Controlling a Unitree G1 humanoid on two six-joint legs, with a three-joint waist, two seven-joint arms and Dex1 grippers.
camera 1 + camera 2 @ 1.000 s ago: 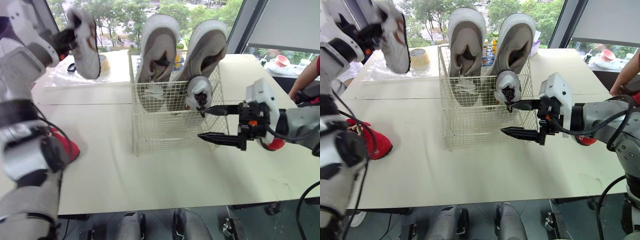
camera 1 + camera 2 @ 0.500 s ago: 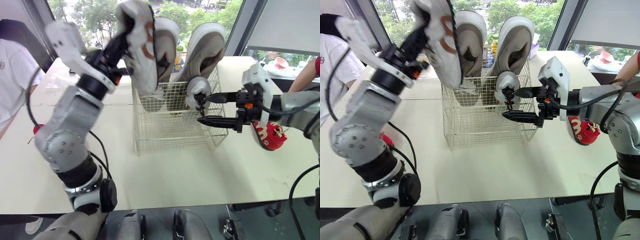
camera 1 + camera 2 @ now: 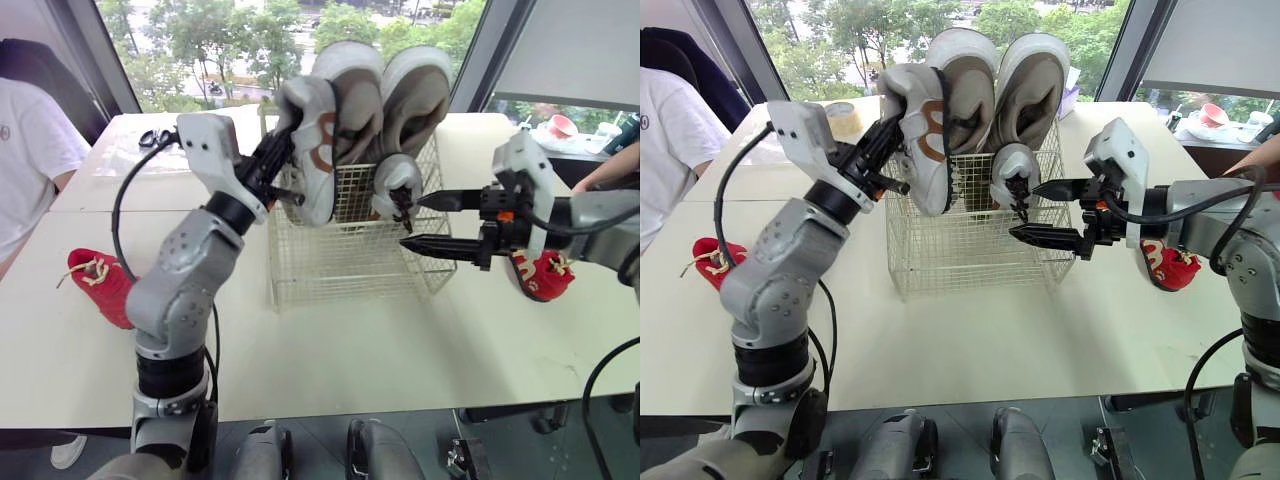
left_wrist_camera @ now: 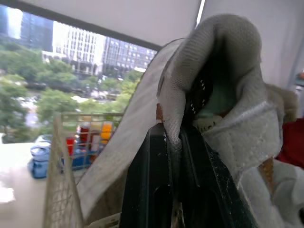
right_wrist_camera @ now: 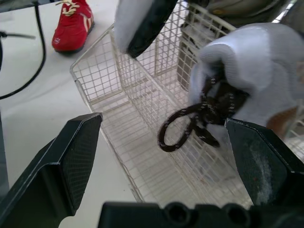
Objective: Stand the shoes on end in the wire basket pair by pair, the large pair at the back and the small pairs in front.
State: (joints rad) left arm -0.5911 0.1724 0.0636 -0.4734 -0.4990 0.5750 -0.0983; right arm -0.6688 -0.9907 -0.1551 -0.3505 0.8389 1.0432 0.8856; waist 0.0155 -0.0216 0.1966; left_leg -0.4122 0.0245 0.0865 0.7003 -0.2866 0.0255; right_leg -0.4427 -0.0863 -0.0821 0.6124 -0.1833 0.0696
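The left pincer (image 3: 282, 172) is pinched on the collar of a grey-and-white sneaker with brown trim (image 3: 315, 150), holding it nearly on end over the front left part of the wire basket (image 3: 340, 270); its lower end hangs at about rim level, and whether it touches the wire cannot be told. The left wrist view shows the two black fingers (image 4: 152, 180) pressed on either side of the fabric edge of the shoe's opening.

The right pincer (image 3: 412, 220) hovers with its fingers spread wide, at the basket's front right corner. Between those fingers, in the right wrist view, is a small white shoe (image 5: 247, 71) with a loop of black lace (image 5: 190, 123) hanging from it. That shoe stands on end in the basket's front right corner.

Behind it, two large grey shoes (image 3: 420, 90) stand on end side by side along the back of the basket, rising well above the rim.

One red shoe (image 3: 100, 285) lies on the white table (image 3: 350, 350) well to the left of the basket. Another red shoe (image 3: 540, 275) lies to the right, partly hidden by the right arm. A roll of tape (image 3: 845, 112) sits at the back left, and a person in a white shirt (image 3: 30, 150) sits at the table's left edge.
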